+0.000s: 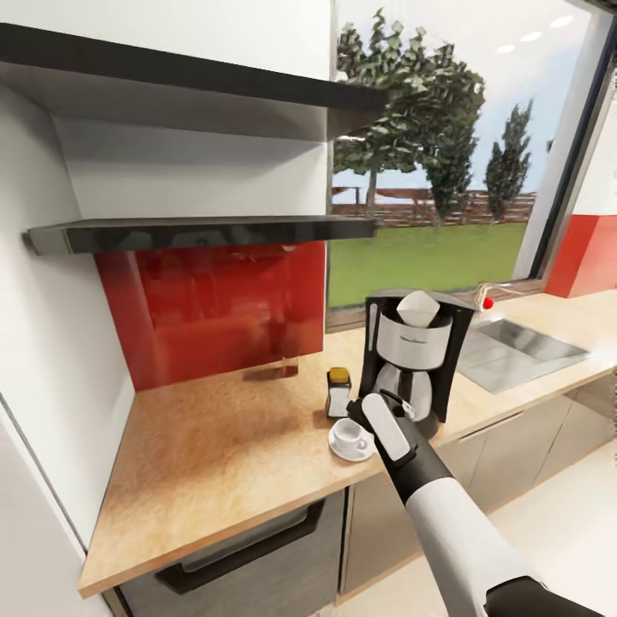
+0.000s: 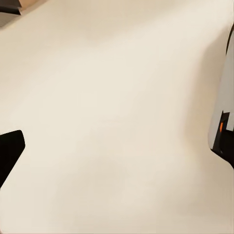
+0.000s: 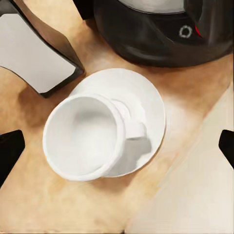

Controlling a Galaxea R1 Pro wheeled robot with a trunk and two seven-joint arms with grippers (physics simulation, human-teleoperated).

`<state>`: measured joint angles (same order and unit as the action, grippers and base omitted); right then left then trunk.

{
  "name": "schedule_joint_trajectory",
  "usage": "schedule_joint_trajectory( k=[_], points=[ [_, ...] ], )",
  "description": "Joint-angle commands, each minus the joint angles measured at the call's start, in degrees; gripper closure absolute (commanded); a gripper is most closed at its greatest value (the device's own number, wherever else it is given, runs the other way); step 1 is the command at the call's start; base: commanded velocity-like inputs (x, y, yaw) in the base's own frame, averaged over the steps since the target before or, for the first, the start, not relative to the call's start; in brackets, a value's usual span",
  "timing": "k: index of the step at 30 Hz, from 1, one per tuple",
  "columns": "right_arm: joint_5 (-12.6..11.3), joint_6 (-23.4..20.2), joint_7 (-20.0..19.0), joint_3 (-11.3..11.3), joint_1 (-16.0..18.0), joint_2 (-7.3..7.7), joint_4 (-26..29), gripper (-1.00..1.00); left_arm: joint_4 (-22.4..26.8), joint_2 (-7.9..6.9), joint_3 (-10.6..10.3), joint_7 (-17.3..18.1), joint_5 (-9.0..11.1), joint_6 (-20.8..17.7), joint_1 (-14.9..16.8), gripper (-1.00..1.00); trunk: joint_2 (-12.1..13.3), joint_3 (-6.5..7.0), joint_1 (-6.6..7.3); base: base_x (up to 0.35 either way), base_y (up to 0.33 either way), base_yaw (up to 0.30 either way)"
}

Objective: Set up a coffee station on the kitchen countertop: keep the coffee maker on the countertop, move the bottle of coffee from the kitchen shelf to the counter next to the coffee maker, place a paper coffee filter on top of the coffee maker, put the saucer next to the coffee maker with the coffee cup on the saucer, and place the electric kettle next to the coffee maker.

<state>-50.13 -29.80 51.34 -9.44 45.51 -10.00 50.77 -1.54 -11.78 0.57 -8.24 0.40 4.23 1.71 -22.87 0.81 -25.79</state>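
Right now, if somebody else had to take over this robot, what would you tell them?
Right gripper: open, hovering over the cup, holding nothing.
Left gripper: open and empty, facing a plain pale surface.
On the counter: coffee maker with a paper filter on top; coffee bottle beside it; cup sitting on the saucer in front of the coffee maker.
Left: the electric kettle is not beside the coffee maker yet; find it and place it there.

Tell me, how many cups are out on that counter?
1. The white coffee cup sits on its saucer, at the counter's front edge just before the coffee maker.
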Motion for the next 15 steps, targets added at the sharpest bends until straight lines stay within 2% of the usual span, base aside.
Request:
schedule_joint_trajectory(
  k=[1,5,15],
  points=[
    [-0.2,-0.3,0.3,0.0,0.0,0.00,0.0,-1.00,-0.2,0.00,0.0,-0.1,0.0,0.3,0.1,-1.00,-0.1,-0.03,0.01,-0.294,-0.124,0.000],
    [-0.2,-0.3,0.3,0.0,0.0,0.00,0.0,-1.00,-0.1,0.00,0.0,-0.1,0.1,0.4,0.2,-1.00,-0.1,-0.03,0.01,-0.309,-0.082,0.000],
    [-0.2,-0.3,-0.5,-0.1,0.0,0.00,-0.5,-1.00,0.0,0.33,0.0,-0.1,0.1,0.4,0.5,-1.00,-0.1,-0.03,0.01,-0.334,-0.008,0.000]
  ],
)
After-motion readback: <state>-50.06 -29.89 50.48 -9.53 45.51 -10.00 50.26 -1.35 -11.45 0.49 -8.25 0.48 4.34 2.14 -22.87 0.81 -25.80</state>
